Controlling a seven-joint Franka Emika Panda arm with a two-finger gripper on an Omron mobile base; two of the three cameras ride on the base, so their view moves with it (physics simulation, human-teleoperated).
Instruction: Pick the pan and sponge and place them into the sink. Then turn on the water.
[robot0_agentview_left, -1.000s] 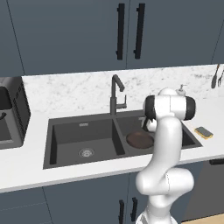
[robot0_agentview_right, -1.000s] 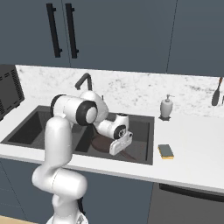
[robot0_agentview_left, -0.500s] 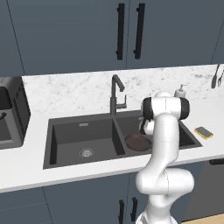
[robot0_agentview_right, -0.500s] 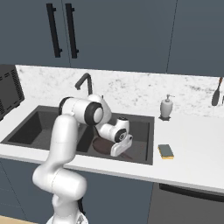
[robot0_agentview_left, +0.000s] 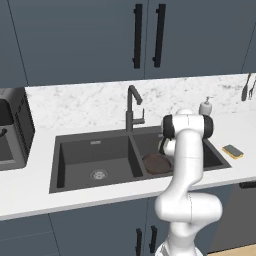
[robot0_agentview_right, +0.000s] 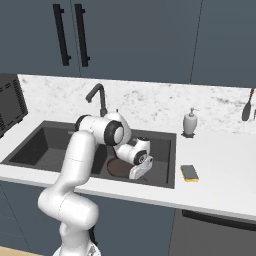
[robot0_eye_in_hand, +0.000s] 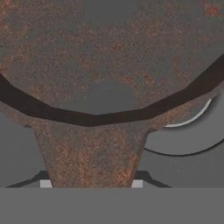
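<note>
The dark brown pan (robot0_agentview_left: 155, 163) lies low in the right basin of the dark grey sink (robot0_agentview_left: 95, 150), also visible as the pan (robot0_agentview_right: 116, 168) from the right base. My gripper (robot0_agentview_right: 138, 172) reaches down into that basin. In the hand view the pan (robot0_eye_in_hand: 109, 57) is very close, its handle running down between my fingertips (robot0_eye_in_hand: 46, 184), so the gripper (robot0_eye_in_hand: 91, 183) is shut on the handle. A silver drain rim (robot0_eye_in_hand: 192, 119) peeks from under the pan. The yellow sponge (robot0_agentview_left: 233, 151) (robot0_agentview_right: 189, 172) rests on the counter right of the sink. No water falls from the faucet (robot0_agentview_left: 131, 107).
A white soap dispenser (robot0_agentview_right: 190, 122) stands behind the sponge near the wall. The gooseneck faucet (robot0_agentview_right: 98, 98) rises behind the divider between basins. A dark appliance (robot0_agentview_left: 12, 130) sits on the counter at the far left. Utensils (robot0_agentview_right: 248, 106) hang at the right.
The hand has sunk a little deeper into the right basin with the pan still held. Sponge and faucet are as before.
</note>
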